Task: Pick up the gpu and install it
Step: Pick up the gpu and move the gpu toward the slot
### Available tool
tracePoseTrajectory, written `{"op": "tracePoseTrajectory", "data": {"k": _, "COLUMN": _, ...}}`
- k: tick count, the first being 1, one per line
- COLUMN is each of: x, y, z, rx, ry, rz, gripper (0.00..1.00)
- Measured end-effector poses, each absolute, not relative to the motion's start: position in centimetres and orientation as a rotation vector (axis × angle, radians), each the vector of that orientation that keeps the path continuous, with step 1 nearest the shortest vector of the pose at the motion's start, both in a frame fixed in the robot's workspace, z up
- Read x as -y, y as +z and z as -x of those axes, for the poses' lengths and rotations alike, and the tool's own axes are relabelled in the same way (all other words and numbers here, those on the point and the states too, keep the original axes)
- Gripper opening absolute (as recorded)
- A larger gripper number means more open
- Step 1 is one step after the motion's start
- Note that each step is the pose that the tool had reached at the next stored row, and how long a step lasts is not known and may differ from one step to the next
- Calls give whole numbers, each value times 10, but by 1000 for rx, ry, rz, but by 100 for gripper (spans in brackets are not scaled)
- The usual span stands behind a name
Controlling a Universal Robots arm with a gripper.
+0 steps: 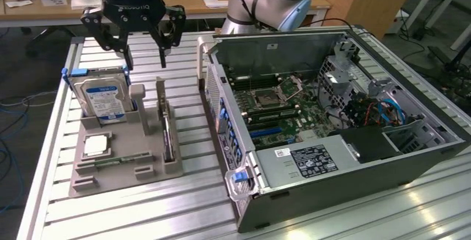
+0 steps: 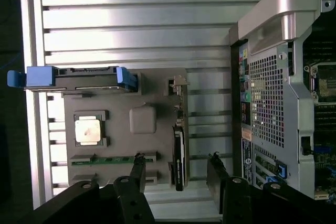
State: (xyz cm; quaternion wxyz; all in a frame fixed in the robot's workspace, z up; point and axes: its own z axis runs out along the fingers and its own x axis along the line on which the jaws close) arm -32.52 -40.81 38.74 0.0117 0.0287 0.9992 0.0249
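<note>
The hand (image 1: 145,63), two fingers (image 1: 127,55) apart, hangs above one gpu (image 1: 169,135).

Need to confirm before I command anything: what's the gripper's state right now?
Gripper: open, holding nothing, hovering above the gpu.

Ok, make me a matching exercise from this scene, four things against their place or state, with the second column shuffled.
1 gpu
2 hard drive
3 cpu
4 gripper

A open, above the grey tray
B upright, blue clips at its sides
C lying flat in the tray
D on edge in a narrow slot

Pairs: 1-D, 2-B, 3-C, 4-A
</note>
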Motion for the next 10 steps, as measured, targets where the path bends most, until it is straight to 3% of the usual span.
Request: {"op": "tracePoseTrajectory", "data": {"k": 10, "x": 409, "y": 381, "z": 325, "rx": -3116, "ry": 78, "rz": -88, "gripper": 59}}
